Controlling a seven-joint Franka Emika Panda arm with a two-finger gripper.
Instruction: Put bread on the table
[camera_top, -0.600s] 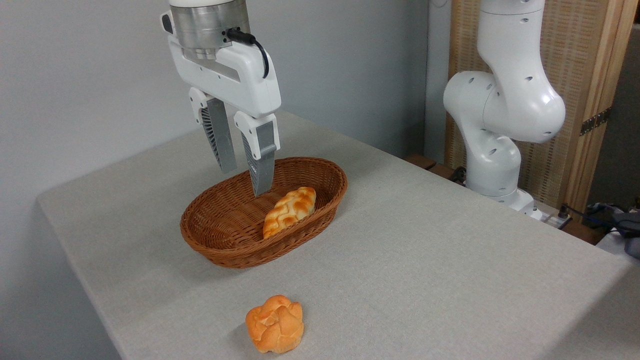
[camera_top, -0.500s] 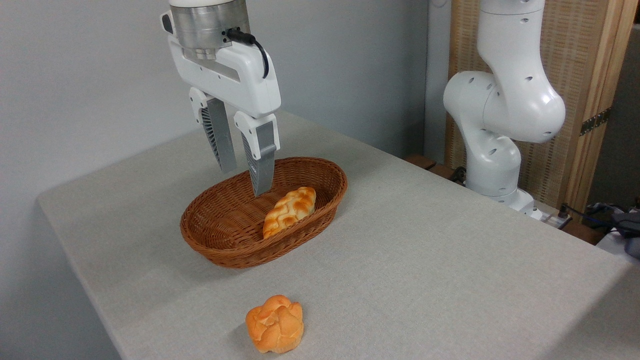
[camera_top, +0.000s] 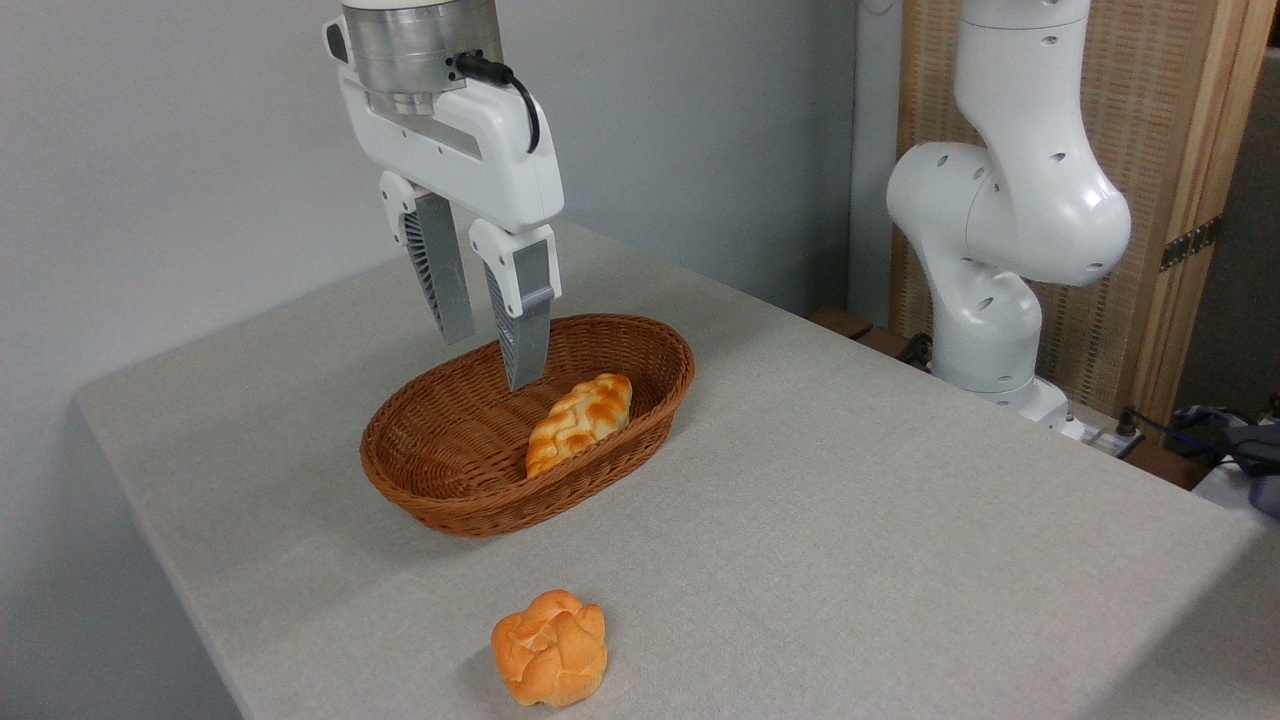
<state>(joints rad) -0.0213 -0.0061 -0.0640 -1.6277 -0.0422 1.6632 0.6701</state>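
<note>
Claw (camera_top: 492, 362) open, empty, fingers pointing down above the basket (camera_top: 640, 425), tips not touching the bread (camera_top: 578, 421). Bread lies inside basket, leaning on the near right wall. Basket sits on the table (camera_top: 850, 520). Round roll (camera_top: 550, 647) on table nearer the camera, well apart from basket.

Bread (camera_top: 579, 422) lower edge hidden behind basket (camera_top: 470, 505) rim, arm (camera_top: 1010, 200) cut off at top edge
</note>
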